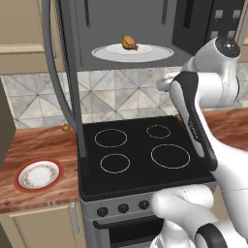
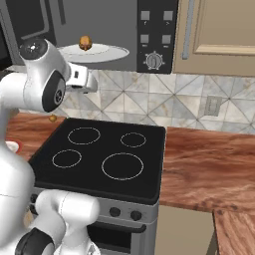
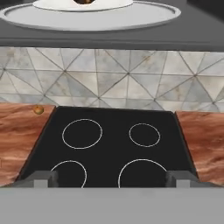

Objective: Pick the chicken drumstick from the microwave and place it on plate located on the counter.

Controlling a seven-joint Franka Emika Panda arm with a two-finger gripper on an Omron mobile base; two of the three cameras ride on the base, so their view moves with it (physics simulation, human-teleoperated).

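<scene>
Drumstick first: from the left base view we see the chicken drumstick (image 1: 129,43) on the white glass disc (image 1: 132,52) inside the open microwave (image 1: 126,29), well above the stove top (image 1: 138,150); the plate (image 1: 38,175) waits on the counter (image 1: 34,145), left.

From the right base view, our arm is below the microwave's floor.

In the hand view, the gripper (image 3: 113,179) is spread wide, holding nothing. We risk striking the microwave's lower edge when rising, or nudging the drumstick off the disc.
</scene>
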